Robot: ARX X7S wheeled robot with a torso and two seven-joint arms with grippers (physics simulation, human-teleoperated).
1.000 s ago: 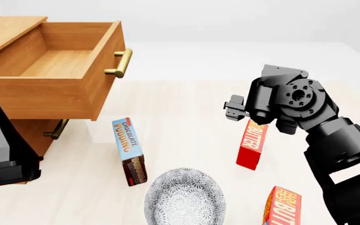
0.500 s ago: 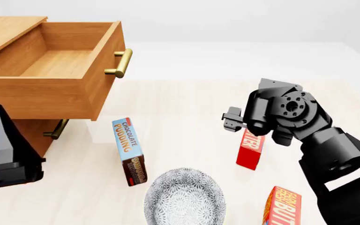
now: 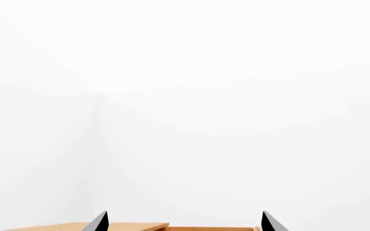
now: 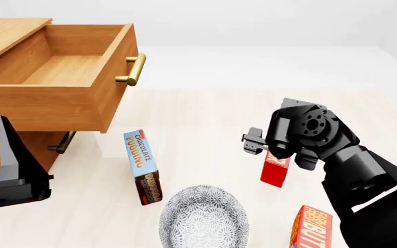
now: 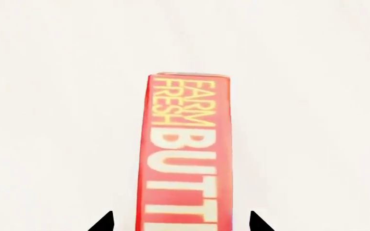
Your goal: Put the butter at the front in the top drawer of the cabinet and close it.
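A red butter carton (image 4: 275, 172) stands upright on the pale table, its top hidden behind my right wrist. My right gripper (image 4: 278, 153) is open and points down over it. In the right wrist view the carton (image 5: 186, 154) stands between the two fingertips of the gripper (image 5: 181, 222), with gaps on both sides. A second, like butter carton (image 4: 313, 227) stands nearer me at the lower right. The top drawer (image 4: 67, 72) of the cabinet (image 4: 5, 31) is pulled open and empty. My left gripper (image 4: 14, 170) is open and empty beside the cabinet; the left wrist view (image 3: 185, 224) shows only its tips.
A blue-and-brown chocolate pudding box (image 4: 142, 166) stands left of the middle. A patterned grey bowl (image 4: 202, 217) sits at the near edge. The open drawer's brass handle (image 4: 135, 70) juts out; a lower drawer's handle (image 4: 62, 143) shows beneath it.
My right gripper has come down and slightly left over the farther butter carton, hiding more of it. My left gripper has shifted a little to the right.
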